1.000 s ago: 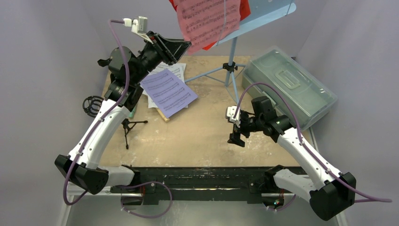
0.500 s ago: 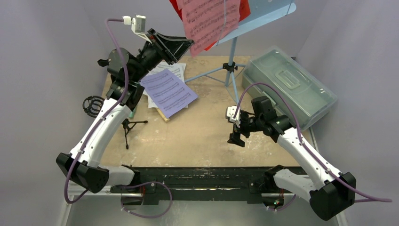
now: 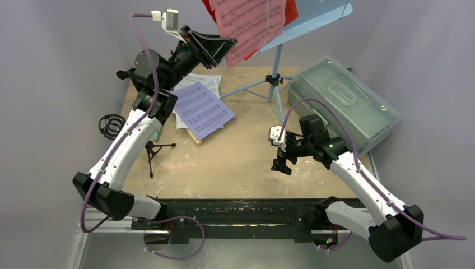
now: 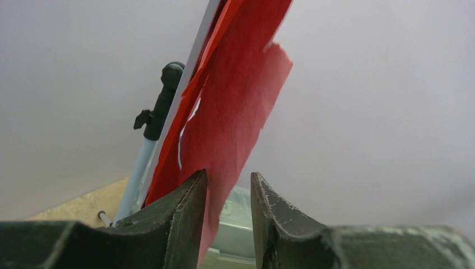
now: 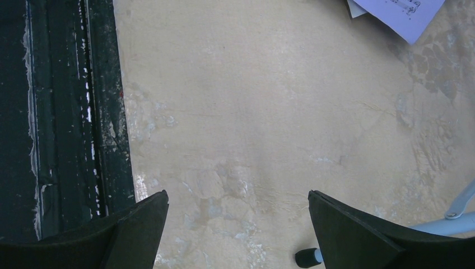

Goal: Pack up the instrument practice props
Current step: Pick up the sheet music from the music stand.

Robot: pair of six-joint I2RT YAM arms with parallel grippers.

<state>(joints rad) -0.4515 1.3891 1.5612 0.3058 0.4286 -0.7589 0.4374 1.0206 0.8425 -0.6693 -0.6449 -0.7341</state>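
The left claw, narrow around the red sheet but not pinching it, could tear it if it pulls against the music rack; the right claw hangs wide.

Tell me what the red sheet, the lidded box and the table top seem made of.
Red sheet: thin matte paper, seemingly; its edge is torn and creased.
Box: translucent grey-green plastic, slightly glossy, with a moulded handle.
Table top: perhaps coated board, beige and matte, with worn, patchy marks; the core is uncertain.
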